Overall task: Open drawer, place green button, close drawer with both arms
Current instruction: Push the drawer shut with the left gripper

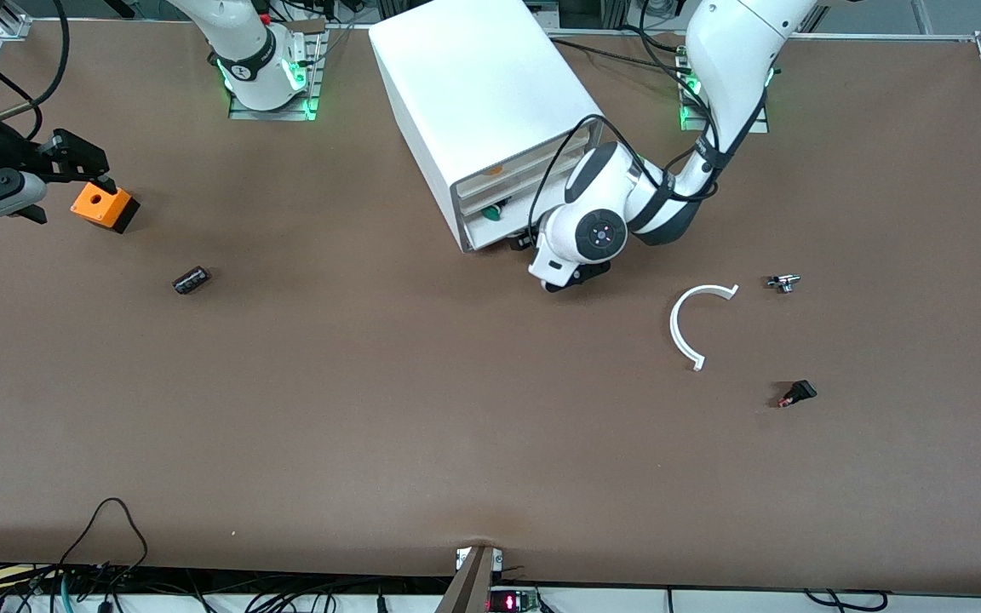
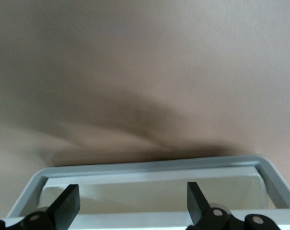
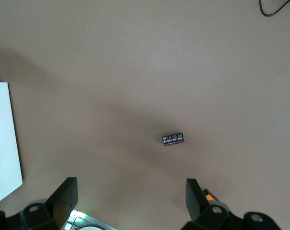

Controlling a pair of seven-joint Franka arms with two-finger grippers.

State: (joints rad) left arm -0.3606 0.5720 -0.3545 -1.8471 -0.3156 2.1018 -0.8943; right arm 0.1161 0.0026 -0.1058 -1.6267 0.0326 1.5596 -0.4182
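Observation:
The white drawer cabinet (image 1: 473,94) stands at the middle of the table near the arms' bases. Its lowest drawer (image 1: 499,223) is a little open, and the button's green cap (image 1: 493,211) shows inside it. My left gripper (image 1: 524,242) is at the drawer's front. In the left wrist view it (image 2: 133,191) is open and empty over the drawer's grey rim (image 2: 149,165) and cream inside. My right gripper (image 1: 90,166) hangs open and empty at the right arm's end of the table, over the orange box (image 1: 103,204); it is also open in the right wrist view (image 3: 130,187).
A dark stubby cylinder (image 1: 191,279) lies nearer the front camera than the orange box, and shows in the right wrist view (image 3: 173,139). Toward the left arm's end lie a white C-shaped ring (image 1: 695,328), a small metal part (image 1: 784,282) and a black-and-red part (image 1: 797,393).

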